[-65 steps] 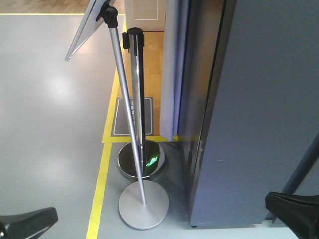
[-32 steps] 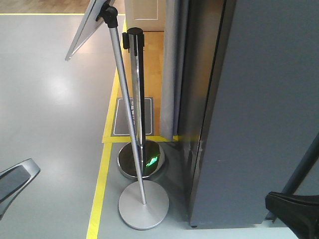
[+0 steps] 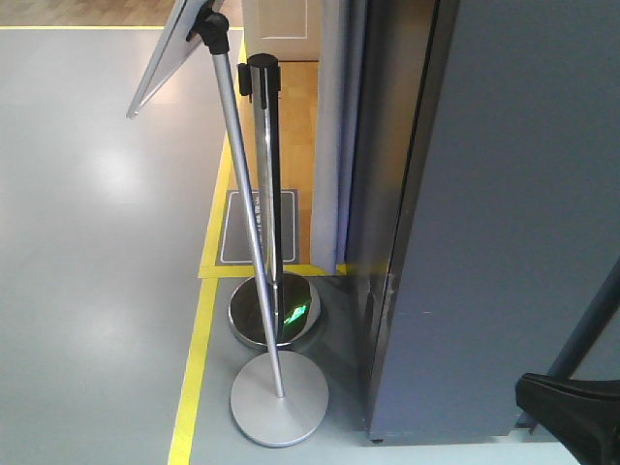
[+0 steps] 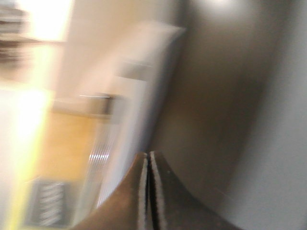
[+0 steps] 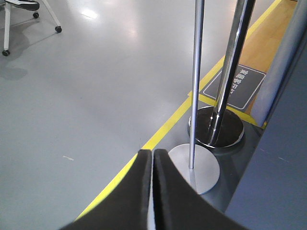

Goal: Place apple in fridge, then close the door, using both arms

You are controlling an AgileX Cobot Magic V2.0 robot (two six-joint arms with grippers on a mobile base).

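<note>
Right now the front cam shows the fridge [image 3: 504,223] as a tall dark grey slab filling the right side, w/ a narrow dark gap down its left edge; can't tell if the door is fully shut. Apple isn't visible in any view.

Left gripper [image 4: 148,191]: wrist cam is heavily blurred, but the two dark fingers are pressed together, only a thin seam between them, nothing pinched. Behind it a dark grey surface on the right and a pale panel w/ wood-coloured floor on the left; too smeared to say more.

Right gripper [image 5: 153,187]: fingers also pressed together, nothing between them, hanging above the grey floor [image 5: 86,96] near the yellow floor line [image 5: 158,136]. Just beyond stand a thin matte sign pole [image 5: 195,86] on a flat round base and, beside it, a chrome barrier post [image 5: 232,72] on a shiny domed base. A dark floor mat [image 5: 235,86] lies behind the post. An office chair leg [image 5: 50,17] shows top left.

A black arm part [image 3: 572,407] sits bottom right in the front cam.
</note>
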